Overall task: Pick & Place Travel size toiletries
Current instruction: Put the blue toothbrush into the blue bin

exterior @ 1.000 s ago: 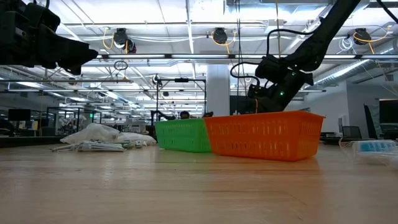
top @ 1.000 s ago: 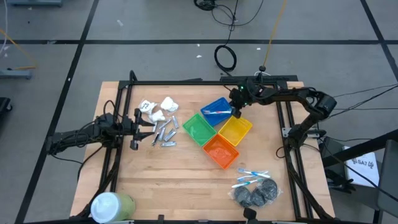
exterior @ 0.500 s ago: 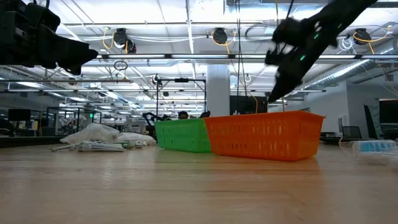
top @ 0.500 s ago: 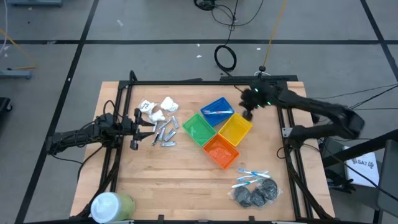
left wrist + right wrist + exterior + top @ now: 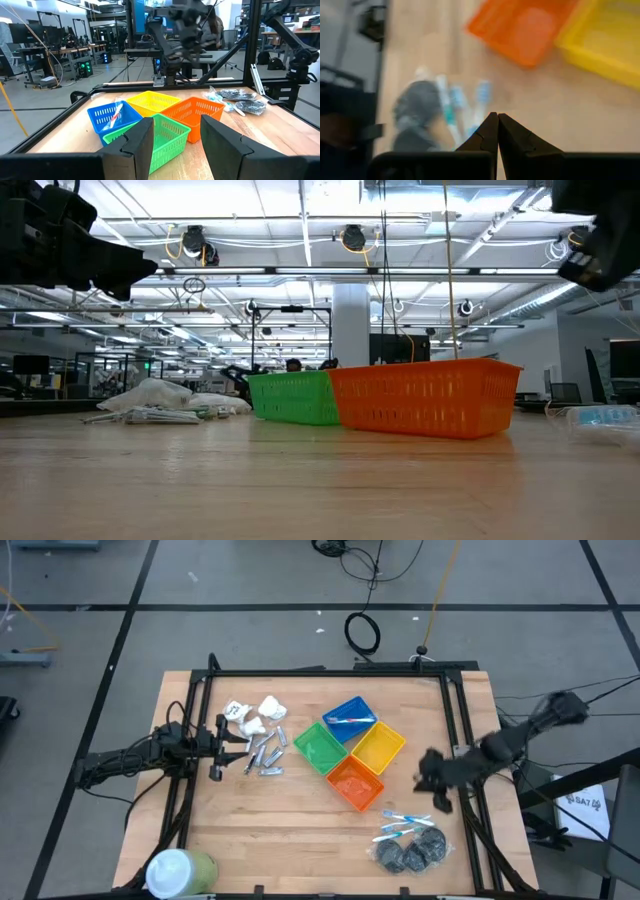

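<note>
At frame centre, four bins are showing blue (image 5: 349, 714), green (image 5: 319, 747), yellow (image 5: 378, 749) and orange (image 5: 355, 784). White packets (image 5: 256, 716) are lying upper left above silver pieces (image 5: 264, 755); blue-and-white sticks (image 5: 404, 824) and dark grey wads (image 5: 412, 853) are sitting lower right.

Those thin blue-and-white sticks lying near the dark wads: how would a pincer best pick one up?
Probably from straight above, closing across the middle of a blue-and-white stick. They lie flat on the table, fanned beside the dark wads, so an outer stick away from the wads looks easiest. The right pincer is already nearby.
</note>
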{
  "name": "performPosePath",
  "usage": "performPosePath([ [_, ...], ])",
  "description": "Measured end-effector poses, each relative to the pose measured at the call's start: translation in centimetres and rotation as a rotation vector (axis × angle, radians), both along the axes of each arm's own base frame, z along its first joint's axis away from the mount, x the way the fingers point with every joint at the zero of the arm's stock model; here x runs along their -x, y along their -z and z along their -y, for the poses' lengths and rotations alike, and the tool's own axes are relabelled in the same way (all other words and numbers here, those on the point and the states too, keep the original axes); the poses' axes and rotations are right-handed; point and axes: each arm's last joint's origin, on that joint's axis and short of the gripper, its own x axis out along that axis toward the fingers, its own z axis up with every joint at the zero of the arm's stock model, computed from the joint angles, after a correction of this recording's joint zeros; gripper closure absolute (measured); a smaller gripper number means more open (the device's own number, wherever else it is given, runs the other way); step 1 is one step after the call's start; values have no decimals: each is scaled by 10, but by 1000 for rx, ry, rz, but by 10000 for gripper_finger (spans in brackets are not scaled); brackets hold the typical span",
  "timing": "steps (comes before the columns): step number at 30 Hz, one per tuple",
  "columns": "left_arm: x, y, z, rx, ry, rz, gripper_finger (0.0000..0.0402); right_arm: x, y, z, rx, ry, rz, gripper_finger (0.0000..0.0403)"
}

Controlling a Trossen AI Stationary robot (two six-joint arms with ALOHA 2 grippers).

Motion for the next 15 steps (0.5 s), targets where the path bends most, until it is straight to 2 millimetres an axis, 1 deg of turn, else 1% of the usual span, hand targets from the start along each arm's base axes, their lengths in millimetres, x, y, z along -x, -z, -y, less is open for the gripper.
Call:
performPosePath([
  [2,0,0,0,0,0,0,243,-2,12,-16,-34,-38,65,387],
  [4,0,0,0,0,0,0,243,-8,19,-31,-87,-86,180,365],
  [7,0,0,0,0,0,0,243,-17,22,-47,-178,-189,457,320],
  [9,0,0,0,0,0,0,243,-18,17,-53,-235,-289,708,287],
  [12,0,0,0,0,0,0,243,-14,1,-62,-273,-454,1106,240],
  [13,0,0,0,0,0,1,243,-13,-4,-66,-258,-493,1198,227],
  [14,0,0,0,0,0,1,243,-12,-7,-71,-228,-529,1250,216],
  [15,0,0,0,0,0,0,243,-14,-11,-78,-188,-553,1266,207],
])
